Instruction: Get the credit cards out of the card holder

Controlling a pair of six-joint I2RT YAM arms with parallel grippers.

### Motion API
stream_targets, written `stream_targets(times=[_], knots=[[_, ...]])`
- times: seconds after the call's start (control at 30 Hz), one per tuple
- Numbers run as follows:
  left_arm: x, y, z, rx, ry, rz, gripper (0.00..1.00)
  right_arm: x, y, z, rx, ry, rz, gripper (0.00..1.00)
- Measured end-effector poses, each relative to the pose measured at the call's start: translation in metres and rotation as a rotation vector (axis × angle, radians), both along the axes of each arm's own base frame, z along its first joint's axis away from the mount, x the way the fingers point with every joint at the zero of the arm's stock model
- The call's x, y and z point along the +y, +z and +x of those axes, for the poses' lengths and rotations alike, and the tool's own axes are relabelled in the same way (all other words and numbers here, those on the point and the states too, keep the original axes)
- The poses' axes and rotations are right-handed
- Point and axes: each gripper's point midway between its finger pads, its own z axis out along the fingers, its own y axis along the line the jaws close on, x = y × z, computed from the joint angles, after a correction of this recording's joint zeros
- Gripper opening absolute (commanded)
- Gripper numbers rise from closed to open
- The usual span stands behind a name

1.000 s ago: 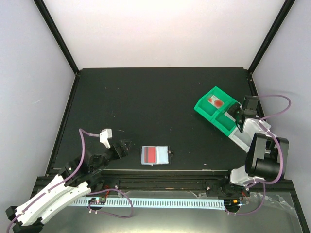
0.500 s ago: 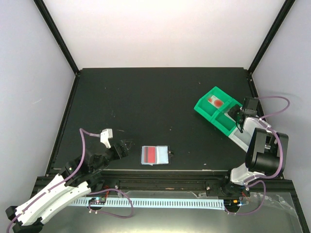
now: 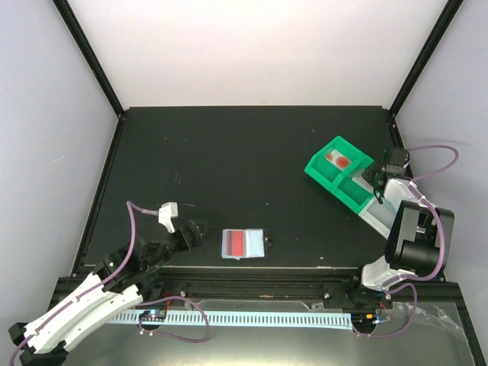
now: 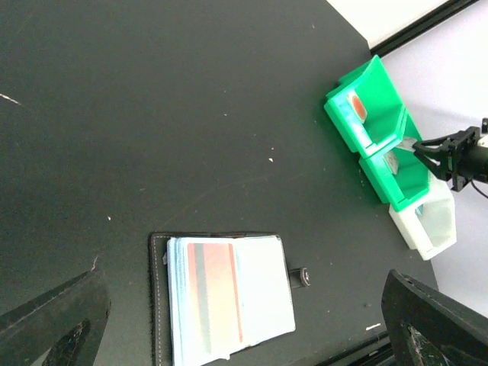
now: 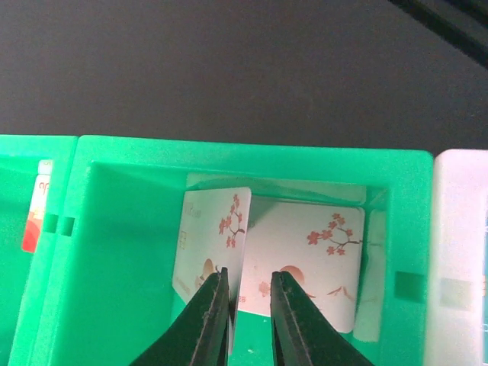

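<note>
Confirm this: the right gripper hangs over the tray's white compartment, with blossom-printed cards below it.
Not right. The right gripper hangs over a green compartment, with blossom-printed cards below it; the white compartment sits alongside. The right wrist view shows this.

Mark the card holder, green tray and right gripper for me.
card holder [image 4: 158, 305], left wrist view, black outer edge.
green tray [image 5: 252, 156], right wrist view, far rim.
right gripper [image 5: 248, 284], right wrist view, between fingertips.

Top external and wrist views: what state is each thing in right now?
card holder: open flat, red-striped card inside.
green tray: upright, cards in two compartments.
blossom card: leaning in the middle compartment.
left hand: open, empty.
right hand: slightly open, over the middle compartment.
</note>
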Motion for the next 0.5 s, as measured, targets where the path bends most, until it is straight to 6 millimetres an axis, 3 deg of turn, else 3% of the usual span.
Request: stream_targets(times=[0.5], knots=[[-0.003, -0.007, -0.001, 0.027, -0.014, 0.018, 0.99, -0.008, 0.012, -0.006, 0.065, -0.022, -0.04, 0.18]])
